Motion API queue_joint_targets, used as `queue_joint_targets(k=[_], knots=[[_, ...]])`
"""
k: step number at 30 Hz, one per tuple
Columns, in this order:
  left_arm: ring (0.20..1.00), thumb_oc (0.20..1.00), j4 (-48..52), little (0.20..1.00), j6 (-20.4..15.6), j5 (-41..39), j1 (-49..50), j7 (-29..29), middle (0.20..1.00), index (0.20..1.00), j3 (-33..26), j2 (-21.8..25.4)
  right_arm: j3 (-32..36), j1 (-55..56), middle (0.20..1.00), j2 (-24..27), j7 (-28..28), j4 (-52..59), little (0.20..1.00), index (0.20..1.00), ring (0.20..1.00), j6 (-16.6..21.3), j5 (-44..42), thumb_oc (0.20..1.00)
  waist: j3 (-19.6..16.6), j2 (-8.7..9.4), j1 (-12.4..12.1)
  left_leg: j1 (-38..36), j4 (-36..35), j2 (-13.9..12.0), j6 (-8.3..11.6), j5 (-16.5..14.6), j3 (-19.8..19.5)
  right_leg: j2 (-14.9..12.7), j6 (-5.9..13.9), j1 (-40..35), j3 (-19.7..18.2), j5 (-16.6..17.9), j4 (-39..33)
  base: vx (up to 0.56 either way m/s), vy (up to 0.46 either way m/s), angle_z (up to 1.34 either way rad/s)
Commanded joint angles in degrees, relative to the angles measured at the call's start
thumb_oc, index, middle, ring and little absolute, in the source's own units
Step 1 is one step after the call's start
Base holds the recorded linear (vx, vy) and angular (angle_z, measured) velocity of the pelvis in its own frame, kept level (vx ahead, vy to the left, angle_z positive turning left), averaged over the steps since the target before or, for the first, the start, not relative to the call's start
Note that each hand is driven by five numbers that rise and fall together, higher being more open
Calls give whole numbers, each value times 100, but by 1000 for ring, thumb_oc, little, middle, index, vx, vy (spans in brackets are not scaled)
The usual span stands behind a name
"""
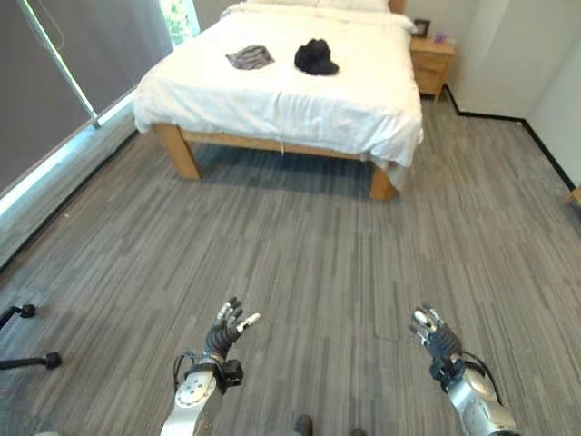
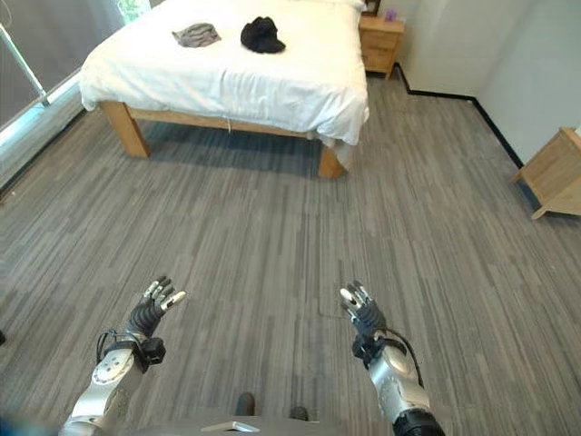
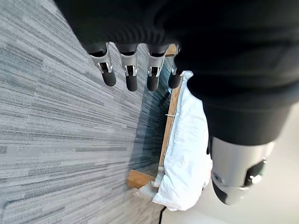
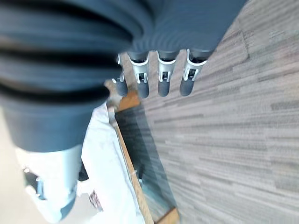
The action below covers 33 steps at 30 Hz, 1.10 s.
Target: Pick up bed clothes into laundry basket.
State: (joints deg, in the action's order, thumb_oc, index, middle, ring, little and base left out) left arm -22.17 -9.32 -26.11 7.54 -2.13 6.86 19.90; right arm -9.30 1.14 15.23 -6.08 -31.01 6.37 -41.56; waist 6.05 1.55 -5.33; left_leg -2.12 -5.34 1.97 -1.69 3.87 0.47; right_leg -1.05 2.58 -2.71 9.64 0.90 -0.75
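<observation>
Clothes, a grey garment [image 1: 249, 57] and a black garment [image 1: 315, 56], are left on the bed [image 1: 272, 100] well beyond the left hand [image 1: 225, 332] and right hand [image 1: 434, 337], both held empty with fingers relaxed, apparently for the approach.

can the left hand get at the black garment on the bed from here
Probably not as things stand. The left hand hangs open over bare floor, and the black garment lies far ahead on the bed, beside a grey one. Nothing blocks the way, so the robot would likely need to walk closer first.
</observation>
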Motion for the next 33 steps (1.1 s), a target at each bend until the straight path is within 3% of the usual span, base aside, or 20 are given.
queue_joint_targets(k=[1, 3, 5, 9, 10, 11, 14, 16, 18, 19, 20, 22, 23, 24, 26, 27, 28, 29, 30, 33], knots=[[1000, 1000, 33, 1000, -223, 104, -503, -65, 1000, 1000, 30, 182, -186, -223, 1000, -16, -134, 613, 1000, 1000, 1000, 231, -188, 1000, 205, 257, -145, -210, 262, 214, -235, -662, -358, -1393, 729, 786, -57, 939, 2131, 81, 287, -2], [1000, 1000, 2, 1000, -139, 296, -518, -59, 1000, 1000, 57, 233, -358, -214, 1000, -23, -247, 804, 1000, 1000, 1000, 180, -246, 1000, 433, 76, 3, -329, 400, 103, -338, -697, -402, -1311, 686, 1644, -165, 1055, 3383, 126, 195, 9], [1000, 1000, -47, 1000, -123, 334, -541, -75, 1000, 1000, 66, 212, -338, -201, 1000, -9, -261, 825, 1000, 1000, 1000, 160, -225, 1000, 473, 79, 75, -424, 426, 55, -315, -716, -419, -1173, 654, 1854, -161, 878, 3303, 211, 23, 20], [1000, 1000, 70, 1000, -146, 276, -501, 0, 1000, 1000, 139, 141, -145, 90, 1000, 99, -320, 849, 1000, 1000, 1000, 103, -393, 1000, 506, 124, 448, -1127, 298, -60, -110, -959, -750, -726, 700, 2122, 22, 784, 1564, 344, -83, 17], [1000, 1000, 70, 1000, -146, 276, -501, 0, 1000, 1000, 139, 141, -145, 90, 1000, 99, -320, 849, 1000, 1000, 1000, 103, -393, 1000, 506, 124, 448, -1127, 298, -60, -110, -959, -750, -726, 700, 2122, 22, 784, 1564, 759, -258, 46], [1000, 1000, -1, 1000, -151, 356, -554, 26, 1000, 1000, 196, 85, -99, 335, 1000, 98, -350, 807, 1000, 1000, 1000, 63, -419, 1000, 407, 230, 660, -1514, 139, -128, 47, -1009, -1022, -291, 779, 2205, 26, 1015, 291, 664, -214, 46], [1000, 1000, 26, 1000, -156, 413, -598, 26, 1000, 1000, 239, 62, -61, 404, 1000, 100, -417, 836, 1000, 1000, 1000, 45, -477, 1000, 333, 178, 773, -1746, 171, -234, 133, -1037, -1208, -215, 809, 2224, 198, 1178, 52, 517, -155, 65], [1000, 1000, 90, 1000, -156, 450, -558, 92, 1000, 1000, 301, 37, -27, 432, 1000, 149, -505, 806, 1000, 1000, 1000, 30, -545, 1000, 172, 108, 791, -1761, 470, -292, 271, -934, -1259, -245, 657, 1986, 291, 1138, 129, 502, -151, 64], [1000, 1000, 97, 1000, -161, 437, -505, 75, 1000, 1000, 332, -4, -49, 366, 1000, 233, -493, 774, 1000, 1000, 1000, 50, -532, 1000, 93, 10, 794, -1563, 1360, -366, 601, -197, -1198, -142, 472, 1810, 378, 1004, 317, 486, -143, 51], [1000, 1000, 32, 1000, -144, 214, -611, -24, 1000, 1000, 364, -98, -6, 200, 1000, 319, -370, 744, 1000, 1000, 1000, 107, -744, 1000, 103, 30, 782, -952, 3179, -375, 1053, 949, -859, -167, 230, 1428, 430, 720, 400, 639, -280, 24], [1000, 1000, 69, 1000, -134, 102, -639, 30, 1000, 1000, 420, -116, 42, 175, 1000, 330, -310, 791, 1000, 1000, 1000, 140, -924, 1000, 195, 151, 748, -376, 4014, -390, 1099, 1217, -510, -252, 84, 1171, 436, 571, 343, 636, -392, 26], [1000, 1000, 100, 1000, -94, 76, -773, 30, 1000, 1000, 542, -84, 12, 173, 1000, 369, -236, 800, 1000, 1000, 1000, 184, -984, 1000, 466, 356, 554, 507, 5299, -606, 875, 1017, 12, -229, -179, 693, 363, 241, 273, 324, -333, 13], [1000, 1000, 99, 1000, -94, 76, -777, 29, 1000, 1000, 542, -81, 14, 171, 1000, 365, -235, 800, 1000, 1000, 1000, 184, -984, 1000, 458, 370, 562, 526, 5296, -590, 870, 1030, 9, -245, -177, 707, 367, 245, 273, 528, -366, -19], [1000, 1000, 143, 1000, -71, -111, -991, -40, 1000, 1000, 632, -136, 116, 143, 1000, 453, -40, 786, 1000, 1000, 1000, 151, -912, 1000, 602, 426, 299, 1619, 5426, -903, 752, 672, 490, -199, -234, 66, 348, -55, 80, 402, -224, -3], [1000, 1000, 142, 1000, -71, -112, -994, -40, 1000, 1000, 632, -133, 117, 142, 1000, 450, -40, 787, 1000, 1000, 1000, 150, -911, 1000, 587, 449, 310, 1632, 5399, -878, 745, 697, 494, -223, -230, 85, 355, -51, 78, 399, -117, 16], [1000, 1000, 261, 1000, -84, -422, -1009, 26, 1000, 1000, 629, -175, 215, 205, 1000, 469, -64, 998, 1000, 1000, 1000, 168, -946, 1000, 530, 382, 190, 2004, 4286, -971, 759, 628, 598, -195, -167, -290, 331, -180, -67, 557, 8, -7], [1000, 1000, 305, 1000, -70, -370, -987, 41, 1000, 1000, 642, -154, 230, 240, 1000, 488, -95, 996, 1000, 1000, 1000, 152, -886, 1000, 484, 385, 161, 2032, 3915, -899, 741, 653, 586, -226, -134, -383, 300, -224, -125, 859, 78, -21], [1000, 1000, 479, 1000, -87, -268, -966, 26, 1000, 1000, 566, -78, 224, 266, 1000, 538, -136, 1019, 1000, 1000, 1000, 180, -714, 1000, 430, 280, 56, 2085, 2582, -839, 711, 742, 642, -136, -49, -589, 254, -352, -213, 582, 111, -17], [1000, 1000, 524, 1000, -65, -301, -941, 68, 1000, 1000, 577, -65, 236, 276, 1000, 535, -133, 1043, 1000, 1000, 1000, 138, -638, 1000, 391, 292, 36, 1949, 2385, -781, 674, 710, 558, -203, -18, -697, 227, -366, -210, 683, 161, -15], [1000, 1000, 794, 1000, -37, -275, -878, 36, 1000, 1000, 368, 5, 161, 195, 1000, 502, -210, 1064, 1000, 1000, 1000, 119, -522, 1000, 168, 188, -112, 1906, 336, -540, 748, 954, 305, -182, 184, -1221, 56, -580, -385, 671, 136, -22]])
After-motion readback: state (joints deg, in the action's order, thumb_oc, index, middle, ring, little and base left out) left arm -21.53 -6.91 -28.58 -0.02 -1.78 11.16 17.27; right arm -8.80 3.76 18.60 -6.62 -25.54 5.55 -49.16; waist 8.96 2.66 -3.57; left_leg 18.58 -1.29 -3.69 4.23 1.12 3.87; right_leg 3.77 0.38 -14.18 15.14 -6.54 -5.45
